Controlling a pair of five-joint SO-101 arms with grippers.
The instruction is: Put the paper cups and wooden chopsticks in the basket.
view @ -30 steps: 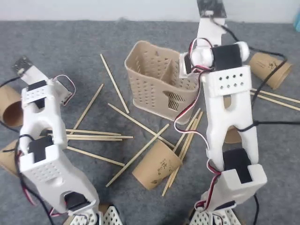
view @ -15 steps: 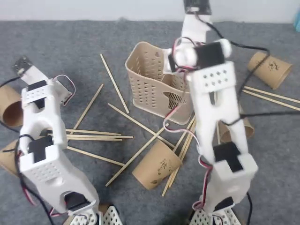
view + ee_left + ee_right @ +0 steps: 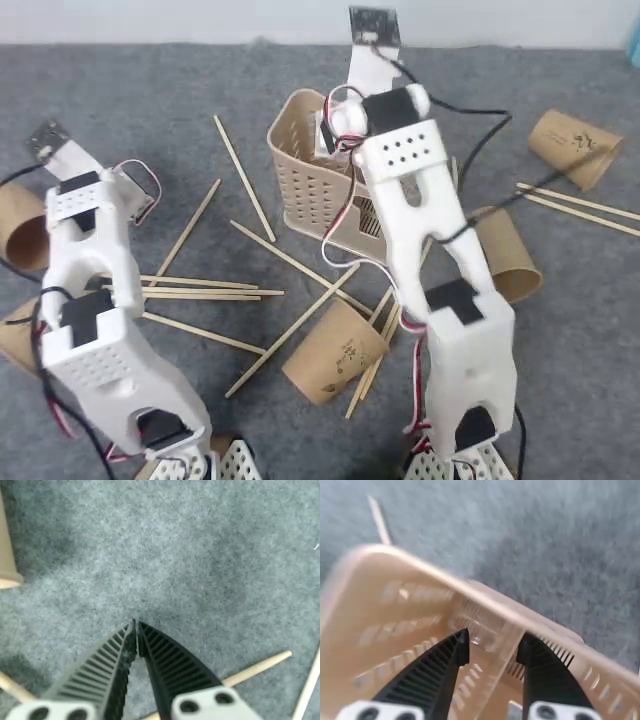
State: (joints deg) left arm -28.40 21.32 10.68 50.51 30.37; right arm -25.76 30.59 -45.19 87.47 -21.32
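The right gripper (image 3: 494,637) hangs released and empty, its jaws astride a wall of the beige slotted plastic basket (image 3: 310,195). Closing or swinging aside from here would likely snag that wall and tip the light basket. Brown paper cups (image 3: 335,352) and wooden chopsticks (image 3: 243,178) lie on the grey bench (image 3: 150,90) around the basket. The left gripper (image 3: 136,625), clenched on nothing, sits well apart from it.

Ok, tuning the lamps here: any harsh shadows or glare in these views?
High view: even light, faint shadows beside the tan paper cup and beige slotted plastic basket, no glare. Left wrist view: a dim shadow on the grey carpet by the left gripper. Right wrist view: basket wall evenly lit.
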